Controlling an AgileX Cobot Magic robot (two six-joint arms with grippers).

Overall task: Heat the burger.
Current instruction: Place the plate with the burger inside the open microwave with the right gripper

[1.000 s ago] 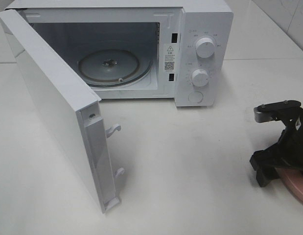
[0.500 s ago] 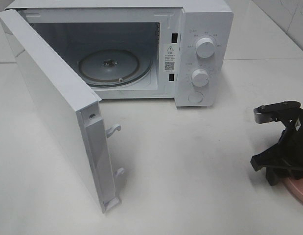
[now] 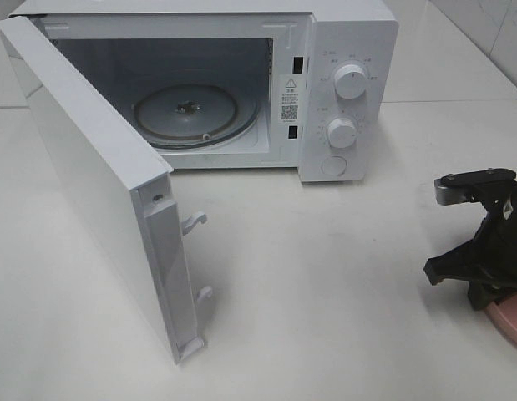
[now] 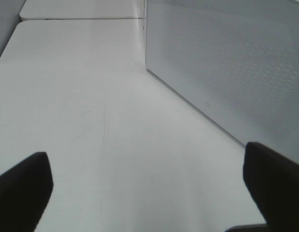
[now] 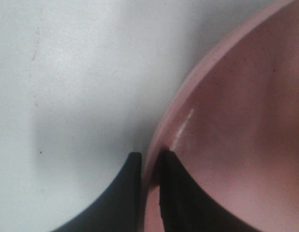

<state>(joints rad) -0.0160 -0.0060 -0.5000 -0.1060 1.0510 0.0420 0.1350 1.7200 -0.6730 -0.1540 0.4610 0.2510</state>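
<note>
— What differs from a second ago?
— The left gripper (image 4: 145,154) gapes wide as before, beside the microwave door (image 4: 226,63); at the high view's right edge the right gripper (image 5: 150,186) has pressed in, pinching the pink plate (image 5: 236,121) by its rim.
— Which view shows that pinch?
— Only the right wrist; the burger's place and look I cannot tell.

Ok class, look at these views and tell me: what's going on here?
A two-armed robot works beside a white microwave oven. Its door stands open and the round glass turntable is bare. The right gripper has its jaws pinched on the rim of a flat round pink plate, far right in the high view. The left gripper hangs open over the white table near the door, holding nothing. No burger shows in any view.
</note>
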